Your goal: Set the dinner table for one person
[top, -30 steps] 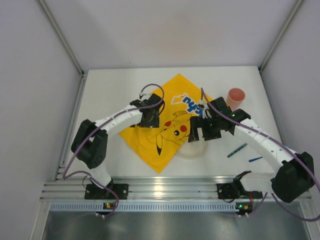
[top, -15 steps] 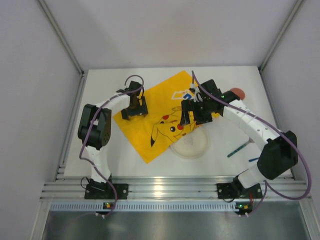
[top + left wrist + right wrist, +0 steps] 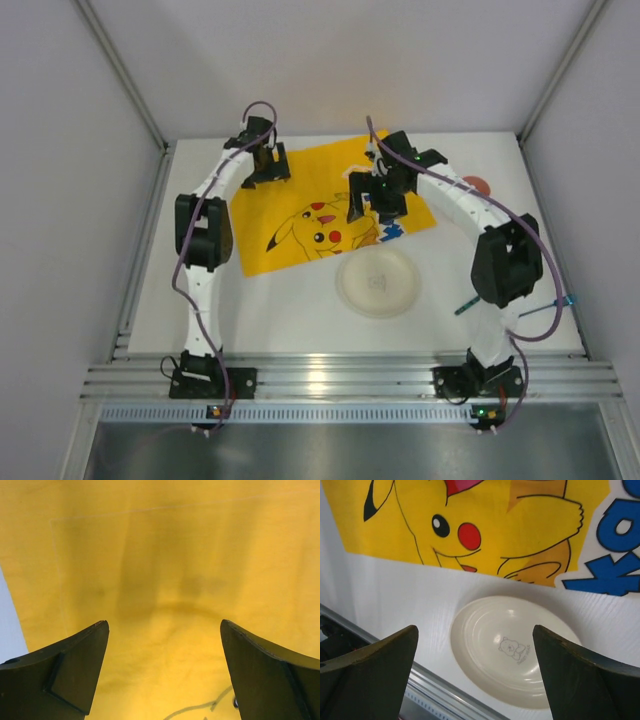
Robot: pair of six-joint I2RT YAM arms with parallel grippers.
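Yellow cartoon-printed cloth (image 3: 305, 185) now lies squarer, farther back; left gripper (image 3: 265, 175) and right gripper (image 3: 372, 208) hang released: placemat seemingly laid.

Flat matte white rectangular dinner table (image 3: 280, 318) lies level

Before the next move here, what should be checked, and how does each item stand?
1. Left pincer open and empty: ok.
2. Right pincer open and empty: ok.
3. Cloth spread flat on the table: ok.
4. Plate on the cloth: not ok, it sits on bare table beside it.
5. Cup upright: cannot tell, the right arm hides most of it.
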